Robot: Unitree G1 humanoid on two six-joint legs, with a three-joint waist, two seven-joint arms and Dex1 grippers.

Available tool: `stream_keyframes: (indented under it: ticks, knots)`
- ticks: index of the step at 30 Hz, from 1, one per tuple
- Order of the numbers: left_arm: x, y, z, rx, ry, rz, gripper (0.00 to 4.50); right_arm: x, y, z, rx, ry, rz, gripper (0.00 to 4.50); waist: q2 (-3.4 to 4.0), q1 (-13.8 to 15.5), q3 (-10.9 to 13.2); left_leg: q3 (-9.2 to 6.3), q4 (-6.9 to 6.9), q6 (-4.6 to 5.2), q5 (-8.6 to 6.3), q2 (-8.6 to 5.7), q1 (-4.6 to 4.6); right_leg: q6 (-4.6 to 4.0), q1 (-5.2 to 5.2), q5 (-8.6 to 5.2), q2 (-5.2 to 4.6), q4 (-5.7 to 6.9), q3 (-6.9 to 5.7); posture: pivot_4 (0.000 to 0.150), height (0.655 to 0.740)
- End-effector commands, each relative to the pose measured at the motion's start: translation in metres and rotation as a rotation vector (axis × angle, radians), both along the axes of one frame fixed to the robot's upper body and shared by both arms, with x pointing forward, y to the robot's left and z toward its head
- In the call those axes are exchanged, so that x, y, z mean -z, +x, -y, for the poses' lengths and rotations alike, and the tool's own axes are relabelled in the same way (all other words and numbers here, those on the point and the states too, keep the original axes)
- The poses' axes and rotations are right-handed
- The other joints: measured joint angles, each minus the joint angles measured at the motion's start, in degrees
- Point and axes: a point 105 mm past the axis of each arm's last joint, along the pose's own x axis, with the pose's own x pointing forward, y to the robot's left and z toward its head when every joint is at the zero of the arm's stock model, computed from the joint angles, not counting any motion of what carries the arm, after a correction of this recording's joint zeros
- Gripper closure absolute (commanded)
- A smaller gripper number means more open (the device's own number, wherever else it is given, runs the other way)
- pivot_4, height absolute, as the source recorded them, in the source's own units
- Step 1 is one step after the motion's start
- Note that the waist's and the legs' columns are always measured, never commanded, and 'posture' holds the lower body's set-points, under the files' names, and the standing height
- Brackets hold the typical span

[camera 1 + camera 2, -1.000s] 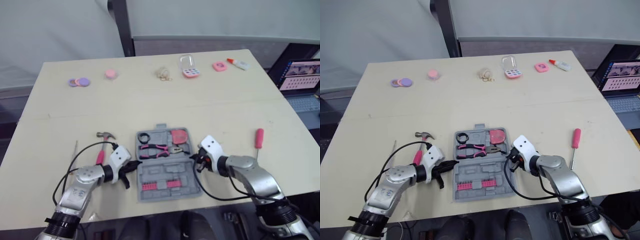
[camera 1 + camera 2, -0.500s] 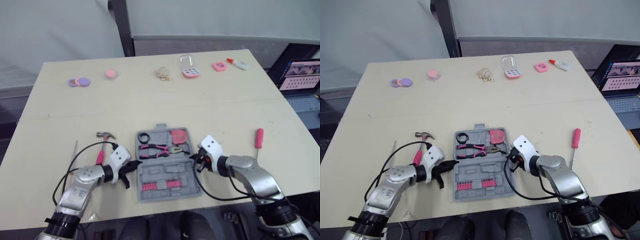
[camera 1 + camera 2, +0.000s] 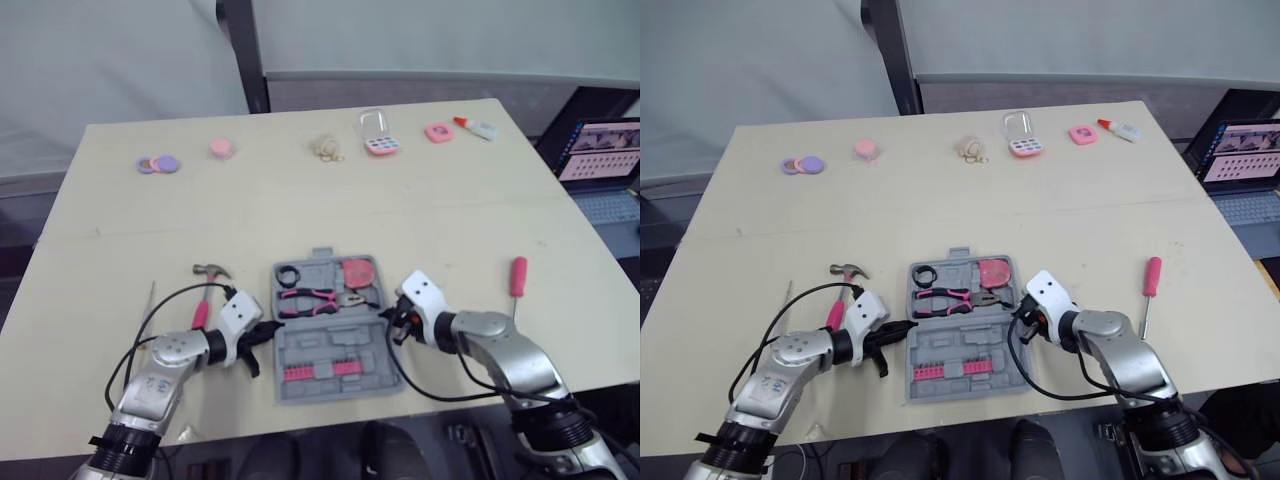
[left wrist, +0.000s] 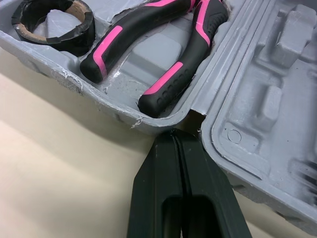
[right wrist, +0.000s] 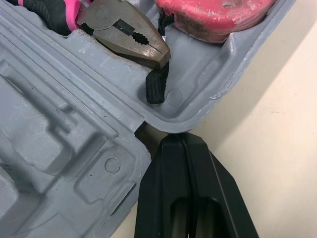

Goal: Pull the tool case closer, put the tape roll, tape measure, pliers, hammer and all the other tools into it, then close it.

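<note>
1. The tool case (image 3: pixel 328 325) lies open and flat on the bench (image 3: pixel 300 215), near the front edge, between the two arms. Opened out, its long axis runs from the robot towards the far side, with the hinge line crossing it from left to right.
2. The far half holds three tools. The black tape roll (image 4: pixel 79 37) lies flat in the left corner, and the pink tape measure (image 5: pixel 208 12) sits in the right corner.
3. The pliers (image 3: pixel 316 297) lie just nearer than those two, with their long axis across the case. The pink-and-black handles point to the robot's left and the metal nose points right.
4. The near half carries a row of pink bits (image 3: pixel 322 370).
5. The left pincer (image 4: pixel 174 136) has its fingers pressed together, holding nothing. Its tip is at the hinge notch on the case's left edge.
6. The right pincer (image 5: pixel 181 138) is likewise pinched closed and empty, with its tip at the hinge notch on the right edge.
7. The hammer (image 3: pixel 208 285) lies on the bench just left of the case, head away from the robot. Its pink handle points back towards the left arm.
8. A screwdriver (image 3: pixel 518 280) lies well to the right of the case, pink handle at the far end and shaft pointing towards the robot.
</note>
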Motion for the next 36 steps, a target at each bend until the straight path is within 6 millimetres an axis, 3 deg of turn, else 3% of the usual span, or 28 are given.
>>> stream_keyframes:
  ticks: [1, 12, 27, 31, 36]
  knots:
    - [0.001, 0.008, -0.007, -0.065, 0.042, 0.021, 4.46, -0.009, -0.003, -0.019, -0.067, 0.044, 0.039, 4.50, 0.00, 0.0, 0.0, 0.00, 0.00, 0.00, 0.00, 0.00, 0.00, 0.00, 0.00, 0.00, 0.00, 0.00, 0.00, 0.150, 0.7400]
    - [0.002, 0.006, -0.008, -0.069, 0.043, 0.016, 4.46, -0.005, -0.004, -0.018, -0.066, 0.034, 0.025, 4.50, 0.00, 0.0, 0.0, -0.01, 0.00, 0.00, 0.00, 0.00, 0.00, 0.00, 0.00, 0.00, 0.00, 0.00, 0.00, 0.150, 0.7400]
    - [-0.020, -0.004, -0.050, -0.116, 0.087, 0.005, 4.46, -0.008, -0.015, 0.023, 0.014, -0.022, 0.022, 4.50, 0.06, -0.6, 0.0, -0.01, -0.10, -0.04, -0.03, 0.03, -0.17, -0.01, -0.16, -0.01, 0.07, -0.14, -0.03, 0.150, 0.7400]
    - [-0.036, -0.012, -0.049, -0.115, 0.013, 0.001, 4.46, -0.016, -0.018, 0.035, 0.034, -0.037, 0.034, 4.50, 0.05, -0.2, 0.0, -0.07, -0.07, -0.04, -0.03, 0.07, -0.39, -0.01, -0.36, 0.00, 0.03, -0.13, -0.05, 0.150, 0.7400]
    - [-0.075, -0.036, -0.050, -0.033, -0.166, -0.009, 4.46, -0.036, -0.042, 0.047, -0.021, -0.015, 0.012, 4.50, 0.05, -0.1, 0.1, -0.05, 0.02, -0.03, -0.02, -0.03, -1.05, 0.00, -0.99, 0.00, 0.06, 0.00, -0.08, 0.150, 0.7400]
